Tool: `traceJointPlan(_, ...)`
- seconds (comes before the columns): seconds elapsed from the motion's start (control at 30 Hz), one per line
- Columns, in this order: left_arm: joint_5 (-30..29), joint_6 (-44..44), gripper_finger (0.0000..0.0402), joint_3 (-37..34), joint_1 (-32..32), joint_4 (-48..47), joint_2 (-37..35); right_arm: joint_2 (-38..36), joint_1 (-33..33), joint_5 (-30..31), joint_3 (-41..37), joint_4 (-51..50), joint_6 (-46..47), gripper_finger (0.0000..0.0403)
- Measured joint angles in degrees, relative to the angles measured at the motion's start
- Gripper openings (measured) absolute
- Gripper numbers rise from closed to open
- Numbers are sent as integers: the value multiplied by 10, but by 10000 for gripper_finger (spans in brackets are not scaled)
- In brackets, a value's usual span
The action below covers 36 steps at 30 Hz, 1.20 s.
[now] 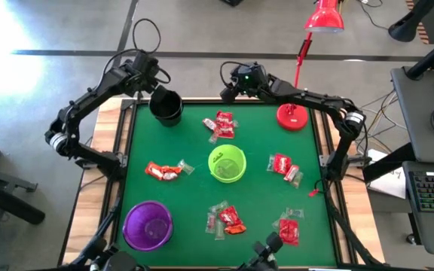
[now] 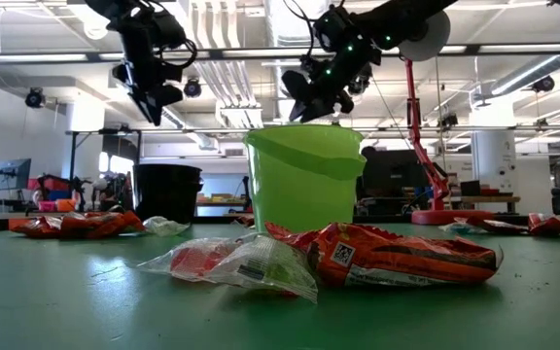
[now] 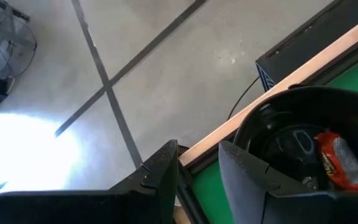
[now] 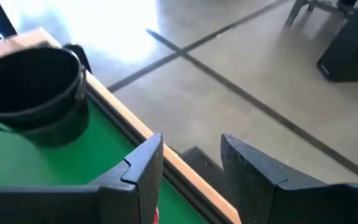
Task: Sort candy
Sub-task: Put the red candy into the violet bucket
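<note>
Green counter point(image 1: 194, 188) carries candy point(image 1: 223, 126) in scattered piles around the green cup point(image 1: 227, 163); both jaws open and empty at the far edge, so I'd drop the right gripper point(image 1: 230, 90) onto that nearest pile.

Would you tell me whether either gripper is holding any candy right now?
No: the left gripper and right gripper are both open and empty, raised near the black cup.

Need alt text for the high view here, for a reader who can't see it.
Overhead: a green table with candy in scattered piles around a green cup, a purple cup and a black cup. The left gripper and right gripper, both open and empty, hover at the far edge.
</note>
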Motion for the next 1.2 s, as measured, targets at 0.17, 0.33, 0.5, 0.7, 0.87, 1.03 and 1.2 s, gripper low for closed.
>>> traceJointPlan(0.17,19,-1,101,47,0,-25,2,-18,-9,3,0,1,45,155)
traceJointPlan(0.33,60,-13,101,104,0,-54,2,-40,-9,2,0,-4,25,155)
traceJointPlan(0.5,62,-19,101,139,-2,-97,2,-54,-7,-1,0,-36,-5,155)
traceJointPlan(0.7,57,-25,101,143,-2,-102,2,-57,-6,-2,0,-55,-47,155)
traceJointPlan(0.87,57,-30,101,143,-2,-120,8,-61,-6,-2,0,-54,-49,155)
traceJointPlan(1.03,58,-36,101,143,-2,-151,9,-63,-8,-18,0,-67,-38,155)
traceJointPlan(1.2,62,-39,101,143,-2,-161,9,-64,-7,-37,0,-98,-38,169)
